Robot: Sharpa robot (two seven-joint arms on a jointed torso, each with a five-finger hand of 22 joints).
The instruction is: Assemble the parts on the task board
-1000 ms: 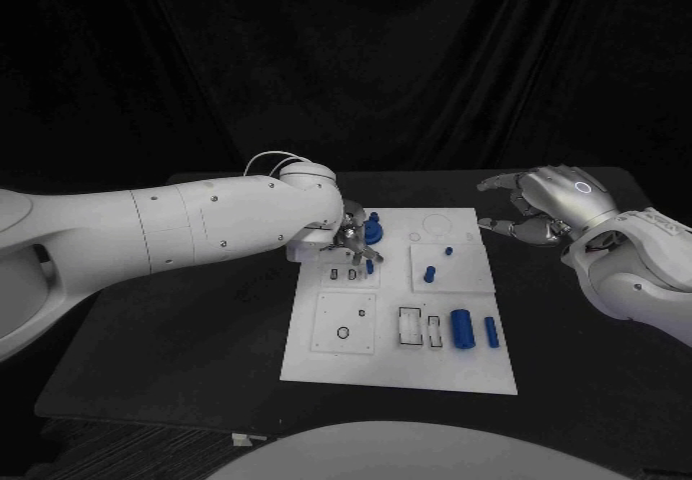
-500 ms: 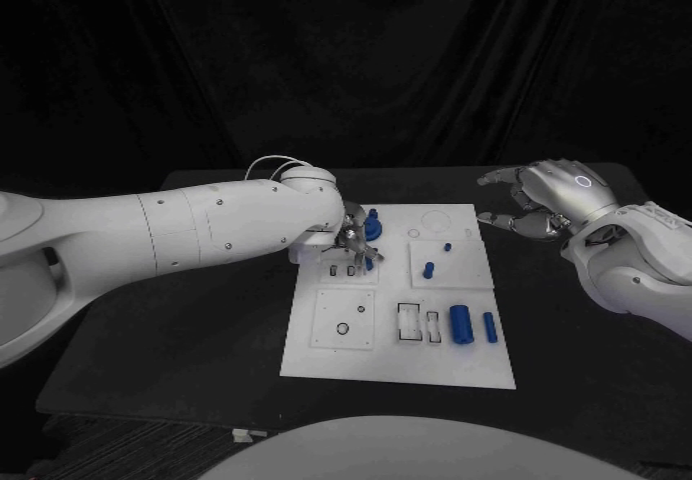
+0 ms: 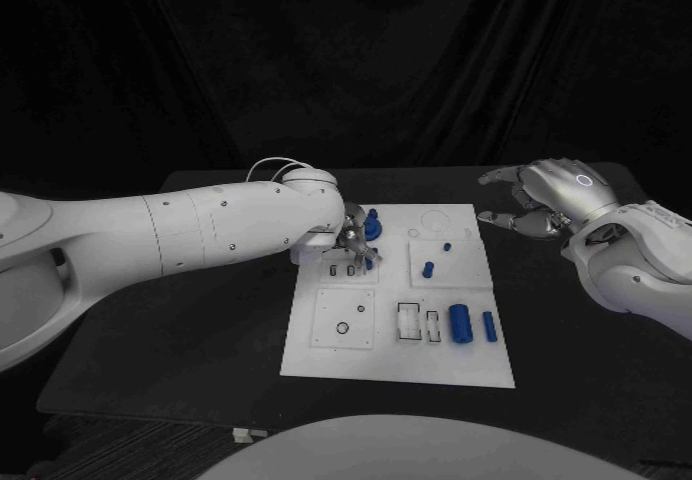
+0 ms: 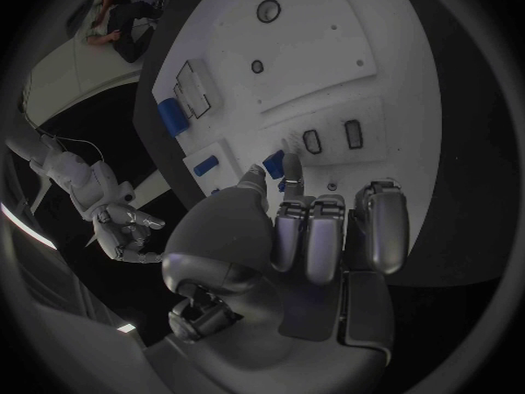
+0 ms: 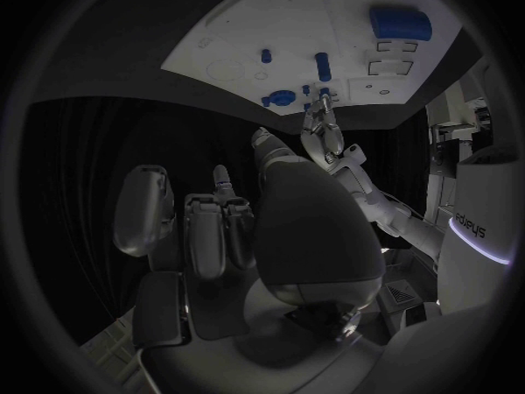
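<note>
The white task board (image 3: 378, 355) lies in the middle of the table. My left hand (image 3: 351, 243) hovers over the board's far left corner and has thumb and finger open around a small blue part (image 3: 369, 263), just above two small slots (image 3: 343, 270). The left wrist view shows that part (image 4: 274, 160) at the fingertips. A round blue part (image 3: 372, 228) stands beside the hand. A blue peg (image 3: 428, 268), a thick blue cylinder (image 3: 462, 324) and a thinner one (image 3: 490, 326) rest on the board. My right hand (image 3: 541, 205) hangs beyond the board's far right corner, fingers apart, holding nothing.
A ring-shaped recess (image 3: 343, 330) and rectangular slots (image 3: 413, 322) sit in the board's near half. A tiny blue part (image 3: 447, 246) stands near the far right. Black table (image 3: 188, 330) surrounds the board, and a dark curtain hangs behind.
The camera has shifted a little. My left hand stays over the slots and the small blue part, and the right hand has barely moved.
</note>
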